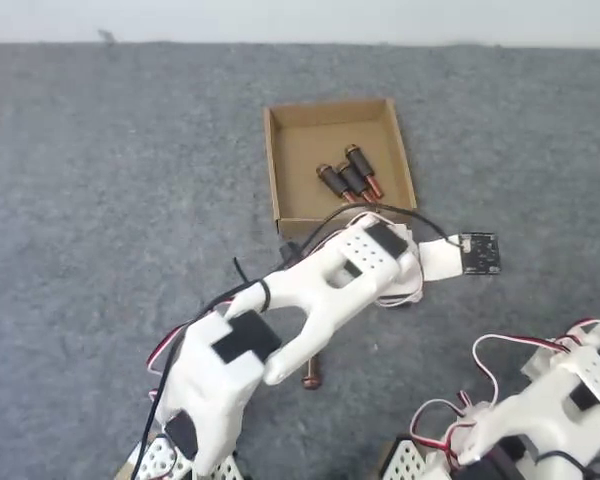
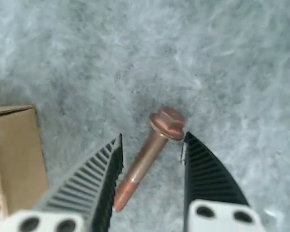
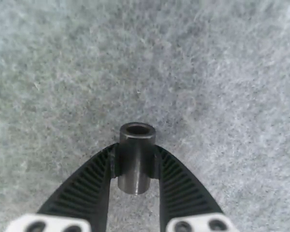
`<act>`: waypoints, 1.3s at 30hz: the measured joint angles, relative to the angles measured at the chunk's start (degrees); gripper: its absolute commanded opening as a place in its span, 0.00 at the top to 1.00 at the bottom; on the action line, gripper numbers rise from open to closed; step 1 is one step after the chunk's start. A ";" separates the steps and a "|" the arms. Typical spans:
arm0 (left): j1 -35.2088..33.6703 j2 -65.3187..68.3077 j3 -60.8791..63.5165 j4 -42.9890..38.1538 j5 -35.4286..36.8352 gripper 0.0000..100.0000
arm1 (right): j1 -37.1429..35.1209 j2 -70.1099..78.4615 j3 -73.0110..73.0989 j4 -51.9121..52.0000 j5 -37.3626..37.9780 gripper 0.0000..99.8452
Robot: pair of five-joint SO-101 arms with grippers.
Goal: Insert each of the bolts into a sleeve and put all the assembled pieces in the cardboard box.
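A copper bolt [image 2: 150, 153] lies on the grey carpet between the fingers of my left gripper [image 2: 152, 138], which stands open around it without clasping it. The left arm [image 1: 330, 275] stretches toward the front wall of the cardboard box [image 1: 279, 175], whose corner [image 2: 12, 154] appears beside the gripper. Three assembled bolt-and-sleeve pieces [image 1: 347, 178] rest inside the box. My right gripper [image 3: 135, 151] is shut on a dark sleeve [image 3: 135, 159], held roughly level with its hole facing away from the gripper. The right arm [image 1: 570, 395] sits at the near right.
The head of another bolt [image 1: 312, 379] pokes out from under the left arm near the front. Grey carpet [image 1: 110, 180] covers the whole table, with free room left and right of the box. Loose cables [image 1: 500, 350] loop near both arms.
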 measured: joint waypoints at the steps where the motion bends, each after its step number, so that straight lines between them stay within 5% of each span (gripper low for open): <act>1: 0.00 1.05 -1.85 1.58 -0.35 0.82 | 0.00 0.00 0.26 0.00 0.00 0.99; 12: 1.49 8.53 -13.63 11.78 -0.26 0.99 | -0.18 0.00 0.35 0.00 0.00 0.99; 29: -0.26 7.65 -15.82 21.45 49.85 0.99 | -0.18 0.00 0.35 0.00 0.00 0.99; 39: -9.23 -9.67 -5.71 18.46 53.71 0.99 | -0.18 0.00 0.35 0.00 0.00 0.99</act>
